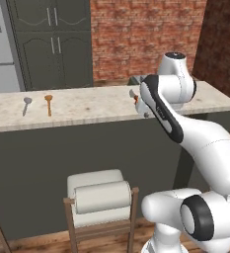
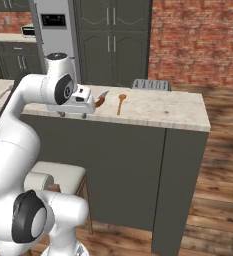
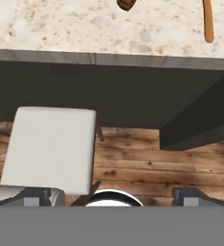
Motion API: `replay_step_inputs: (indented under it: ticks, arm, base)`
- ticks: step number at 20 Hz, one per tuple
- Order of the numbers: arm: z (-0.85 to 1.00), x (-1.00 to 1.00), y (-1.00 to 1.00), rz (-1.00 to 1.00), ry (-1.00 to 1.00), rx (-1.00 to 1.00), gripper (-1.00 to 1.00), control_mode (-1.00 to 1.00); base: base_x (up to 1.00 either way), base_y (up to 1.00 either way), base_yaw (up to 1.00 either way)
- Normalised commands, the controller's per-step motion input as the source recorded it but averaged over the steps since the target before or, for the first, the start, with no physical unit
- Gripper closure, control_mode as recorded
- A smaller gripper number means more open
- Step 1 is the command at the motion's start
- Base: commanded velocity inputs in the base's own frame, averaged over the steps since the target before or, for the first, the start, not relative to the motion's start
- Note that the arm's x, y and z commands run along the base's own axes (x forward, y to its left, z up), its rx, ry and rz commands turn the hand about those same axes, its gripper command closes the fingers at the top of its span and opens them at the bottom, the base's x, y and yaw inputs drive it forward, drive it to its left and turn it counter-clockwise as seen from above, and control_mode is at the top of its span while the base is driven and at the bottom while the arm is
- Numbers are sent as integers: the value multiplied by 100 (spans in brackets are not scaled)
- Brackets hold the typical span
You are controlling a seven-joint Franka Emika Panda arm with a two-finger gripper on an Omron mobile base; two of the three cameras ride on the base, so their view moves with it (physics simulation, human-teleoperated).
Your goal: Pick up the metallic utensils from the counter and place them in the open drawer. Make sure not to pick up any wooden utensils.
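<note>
On the pale speckled counter [image 1: 87, 106] a silver-grey metallic utensil [image 1: 26, 104] lies at the far left, with a wooden spoon [image 1: 48, 104] just right of it. The same metal piece [image 2: 6, 91] shows behind my arm in the right base view. My gripper [image 2: 73, 115] hangs open and empty, pointing down, just off the counter's front edge. Close behind it lie a utensil with a silver head and red-brown handle [image 2: 102, 98] and a second wooden spoon [image 2: 120, 103]. In the hand view both fingertips [image 3: 36, 196] stand wide apart above the floor. The open drawer shows behind the counter's back edge.
A cushioned wooden stool [image 1: 99, 197] stands against the counter's dark base, directly below my hand [image 3: 51, 149]. The grey ribbed drawer [image 2: 150, 84] sits at the counter's back edge. Tall dark cabinets [image 1: 55, 44] and a brick wall [image 1: 146, 34] lie behind.
</note>
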Motion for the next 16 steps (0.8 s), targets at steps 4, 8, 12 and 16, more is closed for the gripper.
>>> replay_step_inputs:
  ticks: [4,8,12,16]
  arm:
    - [34,75,0,0,-1,0,-100,-100]
    - [11,99,0,0,-1,-1,-100,-100]
    - [7,94,-4,0,0,-1,-100,-100]
    - [0,99,-6,0,6,0,-100,-100]
  base:
    - [0,0,0]
    - [0,0,0]
    - [0,0,0]
    - [0,0,0]
